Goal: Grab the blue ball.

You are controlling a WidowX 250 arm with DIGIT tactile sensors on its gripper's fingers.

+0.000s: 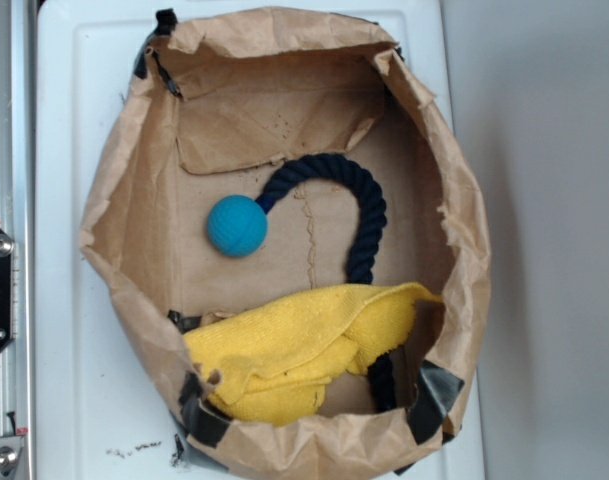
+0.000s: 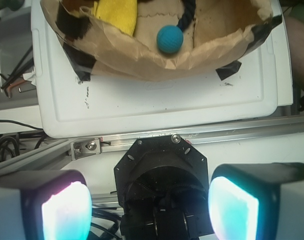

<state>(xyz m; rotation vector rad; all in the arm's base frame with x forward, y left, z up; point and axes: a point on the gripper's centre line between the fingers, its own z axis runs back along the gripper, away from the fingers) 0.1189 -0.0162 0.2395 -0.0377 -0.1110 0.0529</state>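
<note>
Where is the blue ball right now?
In the exterior view, the blue ball lies left of centre inside the paper bag, above the yellow cloth, on its rope's end.

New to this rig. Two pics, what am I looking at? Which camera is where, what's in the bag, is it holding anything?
It is a small robot arm, a WidowX 250. The exterior view looks straight down on a white tray carrying an open brown paper bag. Inside lie a blue ball fixed to a dark navy rope, and a yellow cloth draped over the rope's lower part. The wrist view comes from a camera on the arm, looking past its tool. The two glowing pads at the bottom are its fingers, spread apart with nothing between them. The same ball shows near the top there, so the tool is well short of the bag.
</note>
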